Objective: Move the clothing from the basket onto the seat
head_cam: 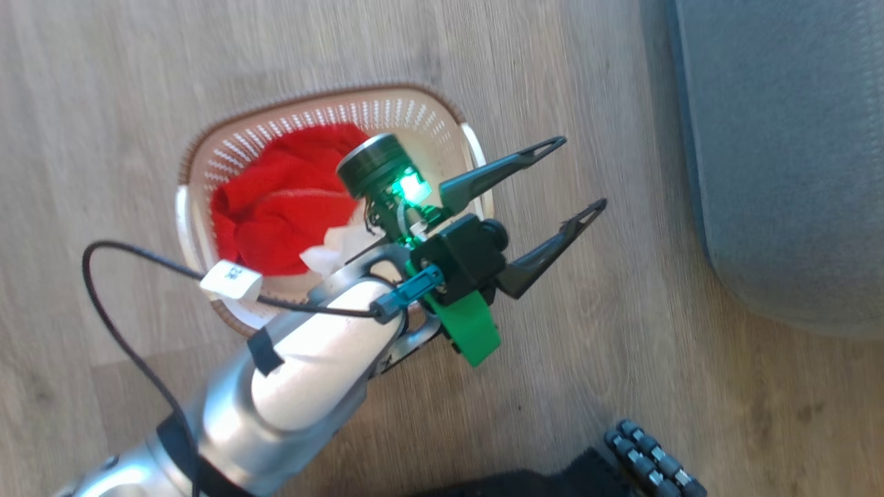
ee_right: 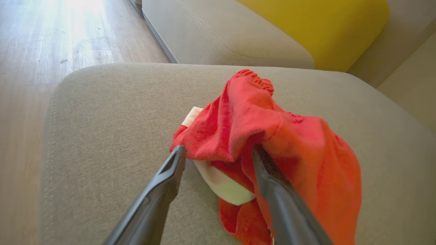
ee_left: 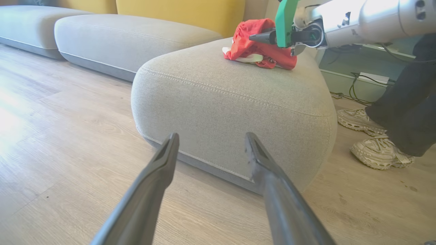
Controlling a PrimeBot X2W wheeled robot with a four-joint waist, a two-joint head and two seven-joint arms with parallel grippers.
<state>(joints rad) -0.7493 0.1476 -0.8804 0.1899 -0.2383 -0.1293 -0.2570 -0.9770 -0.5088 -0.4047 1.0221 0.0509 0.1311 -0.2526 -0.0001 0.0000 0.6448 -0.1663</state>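
Right gripper [ee_right: 218, 149] open, garment [ee_right: 272, 129] resting on seat [ee_right: 102, 119], draped over one finger [ee_right: 272, 183]; left gripper [head_cam: 583, 171] open, empty, poised by basket [head_cam: 387, 114] for remaining clothing [head_cam: 276, 200].

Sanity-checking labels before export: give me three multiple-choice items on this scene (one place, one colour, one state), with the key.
1. Where does the garment at the right gripper lie?
A. in the basket
B. on the seat
C. on the floor

2. What colour is the back cushion beyond the seat?
A. yellow
B. blue
C. black

3. How do the left gripper fingers stand?
A. shut on clothing
B. shut, empty
C. apart, empty

Key: B, the red fabric rests on the grey upholstery. A, it is bright yellow in both wrist views. C, floor and seat show between them.
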